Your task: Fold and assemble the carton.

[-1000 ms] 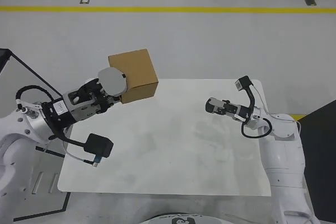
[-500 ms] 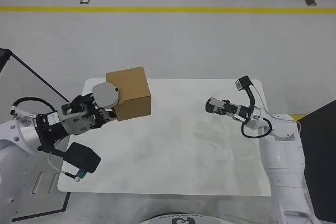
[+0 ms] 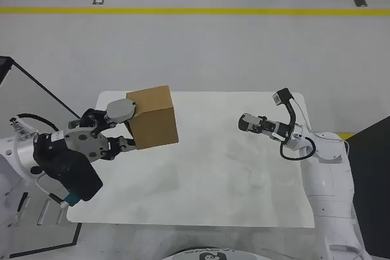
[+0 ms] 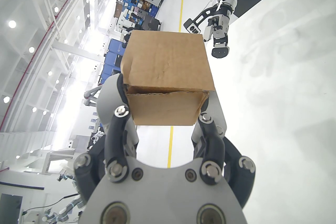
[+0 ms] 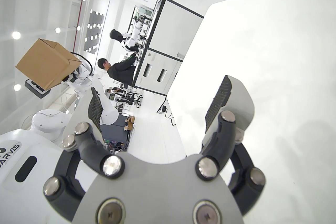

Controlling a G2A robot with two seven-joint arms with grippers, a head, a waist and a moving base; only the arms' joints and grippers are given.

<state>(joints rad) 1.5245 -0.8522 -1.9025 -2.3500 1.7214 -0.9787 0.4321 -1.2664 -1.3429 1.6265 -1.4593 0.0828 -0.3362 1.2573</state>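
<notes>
A: Top view, L arm (image 3: 58, 146) pose?
B: Stretched in from the robot's left, wrist turned, forearm over the left edge of the surface (image 3: 234, 188). L jaws clamped on the carton (image 3: 153, 117), one finger on each side of its near end. Carton is over the far-left part of the surface.
A: R arm (image 3: 312, 146)?
B: Elbow bent at the right edge, wrist aimed twd the middle, well apart from the carton.
A: L wrist view?
B: Carton (image 4: 168, 72) straight ahead btw the fingers (image 4: 113, 96). Plain brown corrugated board, boxy, matte, faint creases on the big face. Near-end flap edge is wavy w/ a dark slit under it. Fingers are white + smooth, on black links w/ steel bolts. R jaws farther off past the carton, over the surface.
A: R wrist view?
B: R jaws spread wide, nothing btw them. Pads (image 5: 218, 101) dark + ribbed, set in rounded white shells. Beyond them the surface (image 5: 262, 51): white, flat, rounded corner. Carton (image 5: 47, 67) far off on the end of the L arm, tilted on a corner, looks lifted off the surface.
</notes>
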